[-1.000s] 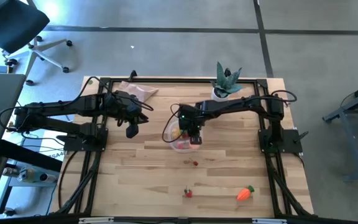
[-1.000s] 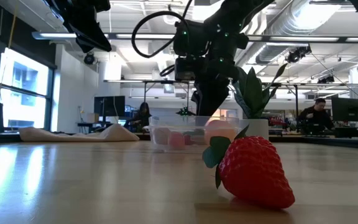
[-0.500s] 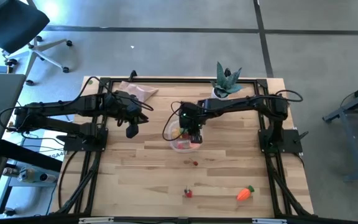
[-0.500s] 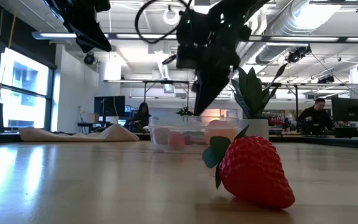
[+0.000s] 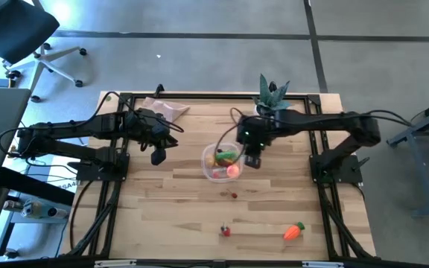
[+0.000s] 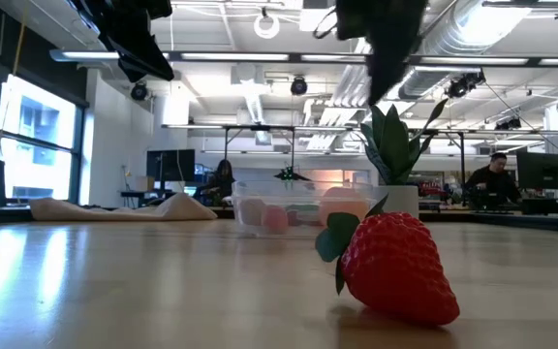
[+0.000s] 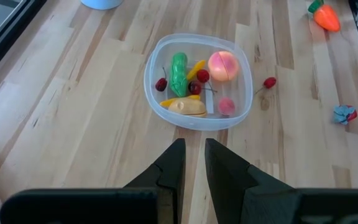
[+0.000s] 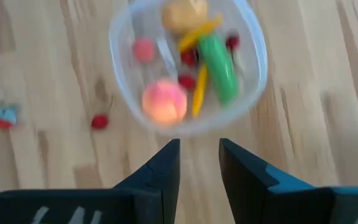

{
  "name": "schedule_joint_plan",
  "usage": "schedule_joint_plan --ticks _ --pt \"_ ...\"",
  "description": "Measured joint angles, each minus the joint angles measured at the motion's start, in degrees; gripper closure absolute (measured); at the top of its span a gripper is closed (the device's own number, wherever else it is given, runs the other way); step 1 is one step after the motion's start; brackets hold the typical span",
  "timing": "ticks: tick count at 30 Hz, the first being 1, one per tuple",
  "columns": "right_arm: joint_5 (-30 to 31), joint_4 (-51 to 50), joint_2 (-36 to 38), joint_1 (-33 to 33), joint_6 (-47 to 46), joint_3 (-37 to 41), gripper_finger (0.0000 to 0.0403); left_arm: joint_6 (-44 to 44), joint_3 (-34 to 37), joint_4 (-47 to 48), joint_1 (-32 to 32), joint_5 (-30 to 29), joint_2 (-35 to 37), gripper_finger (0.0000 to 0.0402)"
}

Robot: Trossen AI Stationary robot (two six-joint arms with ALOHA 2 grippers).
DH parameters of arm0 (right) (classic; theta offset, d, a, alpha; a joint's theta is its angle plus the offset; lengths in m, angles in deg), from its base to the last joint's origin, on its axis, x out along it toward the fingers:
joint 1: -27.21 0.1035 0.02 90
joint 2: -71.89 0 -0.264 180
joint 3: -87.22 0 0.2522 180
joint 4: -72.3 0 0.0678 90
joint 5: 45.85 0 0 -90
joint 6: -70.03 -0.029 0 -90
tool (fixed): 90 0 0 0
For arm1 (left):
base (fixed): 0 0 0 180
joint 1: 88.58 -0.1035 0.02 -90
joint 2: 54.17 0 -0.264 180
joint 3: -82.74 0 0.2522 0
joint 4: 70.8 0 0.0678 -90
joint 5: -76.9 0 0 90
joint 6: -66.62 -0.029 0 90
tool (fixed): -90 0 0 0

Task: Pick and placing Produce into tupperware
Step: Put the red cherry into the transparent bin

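right pincer [image 5: 252,160] beside tupperware [image 5: 223,162]

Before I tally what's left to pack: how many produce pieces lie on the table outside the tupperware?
3: a carrot near the front right, a strawberry at front centre, and a small red piece just beside the tupperware. None seem hidden.

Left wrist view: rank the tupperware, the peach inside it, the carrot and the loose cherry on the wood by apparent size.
1. Tupperware, clearly largest.
2. Peach.
3. Carrot, though it lies farther off and is cut by the picture's edge, so its place against the peach is unsure.
4. Loose cherry, smallest.
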Motion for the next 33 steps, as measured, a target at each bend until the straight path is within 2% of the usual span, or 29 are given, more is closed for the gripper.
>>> schedule_joint_plan --ticks 5,8,13,17,20,23,29,33 --pt "3.3 -8.8 2.8 5.1 -8.0 0.0 0.0300 0.0 0.0 0.0 0.0 0.0 0.0 0.0350" --pt "4.5 -7.1 4.3 9.7 -12.7 3.2 0.0300 0.0 0.0 0.0 0.0 0.0 0.0 0.0350" --pt "1.3 7.4 9.2 18.2 -26.4 20.0 0.0300 0.0 0.0 0.0 0.0 0.0 0.0 0.0350" --pt "7.4 29.4 11.6 24.5 -36.5 32.3 0.0300 0.0 0.0 0.0 0.0 0.0 0.0 0.0350" --pt "14.5 41.9 10.5 27.8 -36.7 36.5 0.0300 0.0 0.0 0.0 0.0 0.0 0.0 0.0350" --pt "19.4 43.1 7.1 29.3 -35.3 37.6 0.0300 0.0 0.0 0.0 0.0 0.0 0.0 0.0350" --pt "21.1 50.7 -1.0 29.5 -28.5 35.9 0.0300 0.0 0.0 0.0 0.0 0.0 0.0 0.0350" --pt "21.5 51.9 -4.7 29.5 -25.8 32.8 0.0300 0.0 0.0 0.0 0.0 0.0 0.0 0.0350"
